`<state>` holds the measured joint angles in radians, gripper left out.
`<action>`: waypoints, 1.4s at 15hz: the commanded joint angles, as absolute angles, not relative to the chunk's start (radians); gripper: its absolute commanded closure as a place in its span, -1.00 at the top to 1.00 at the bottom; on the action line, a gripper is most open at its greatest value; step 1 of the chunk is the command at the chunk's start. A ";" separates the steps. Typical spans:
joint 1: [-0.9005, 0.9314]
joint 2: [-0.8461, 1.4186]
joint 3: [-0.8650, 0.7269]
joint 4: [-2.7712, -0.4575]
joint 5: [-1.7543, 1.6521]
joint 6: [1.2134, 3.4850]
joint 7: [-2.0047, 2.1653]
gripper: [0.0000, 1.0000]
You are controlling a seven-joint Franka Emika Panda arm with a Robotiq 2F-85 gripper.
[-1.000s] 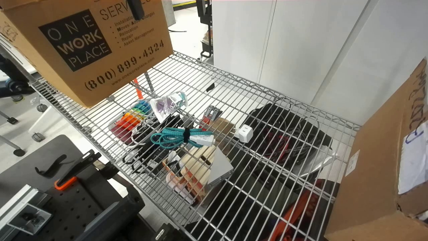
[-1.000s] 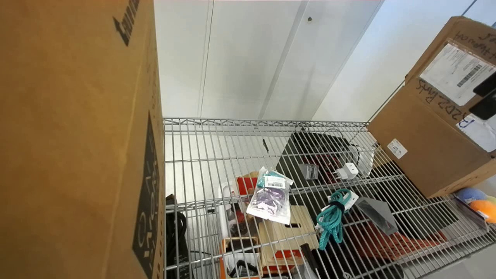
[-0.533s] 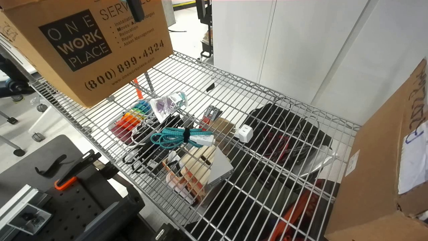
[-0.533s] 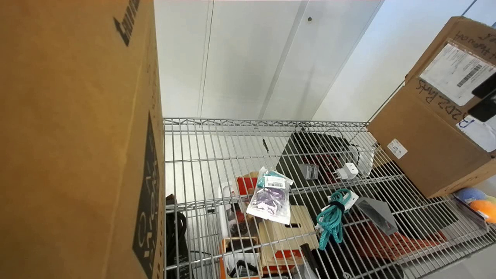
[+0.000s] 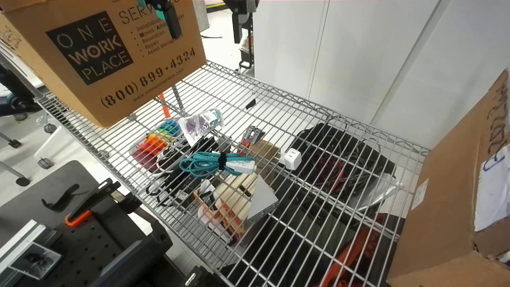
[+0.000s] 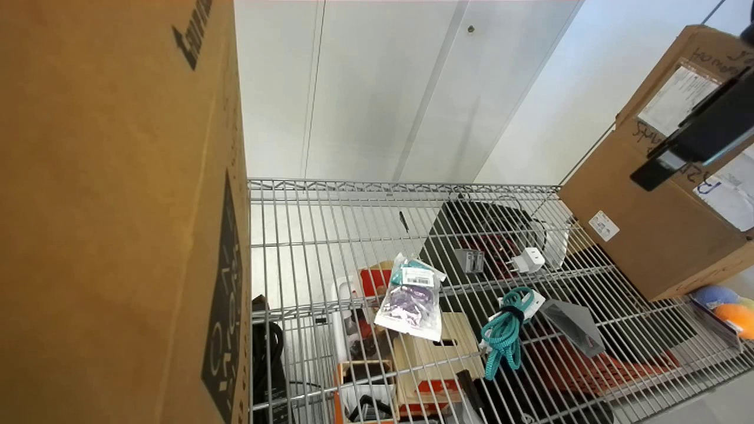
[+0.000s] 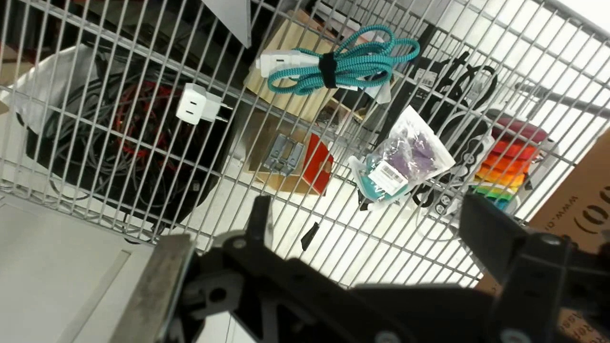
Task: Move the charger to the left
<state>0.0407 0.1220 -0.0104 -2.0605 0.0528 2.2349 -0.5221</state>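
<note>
The charger (image 5: pixel 217 163) is a small white plug block with two prongs. It lies on the wire shelf (image 5: pixel 338 127). It also shows in an exterior view (image 6: pixel 503 333) and at the upper left of the wrist view (image 7: pixel 343 69). My gripper (image 5: pixel 206 38) is open and empty, high above the shelf near the printed cardboard box. In the wrist view the gripper's two fingers (image 7: pixel 367 202) stand wide apart with only shelf wires between them. Part of the gripper shows at the right edge of an exterior view (image 6: pixel 651 171).
A coiled teal cord, a plastic bag with purple and teal contents (image 5: pixel 199 124), a grey bracket (image 5: pixel 263 201) and a small metal piece (image 5: pixel 253 134) lie on the shelf. Cardboard boxes stand at both ends (image 5: pixel 151 75) (image 5: pixel 442 191). Several items show below the wires.
My gripper has come lower and further into both exterior views, with both fingers now visible in one of them. The charger and the other things on the shelf have not moved.
</note>
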 commanded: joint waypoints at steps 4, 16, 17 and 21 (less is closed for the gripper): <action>0.017 0.247 0.059 -1.993 0.246 2.207 -0.418 1.00; 0.016 0.257 0.070 -2.020 0.236 2.236 -0.394 1.00; 0.019 0.265 0.067 -2.015 0.234 2.225 -0.364 1.00; 0.026 0.292 0.064 -2.024 0.271 2.211 -0.205 1.00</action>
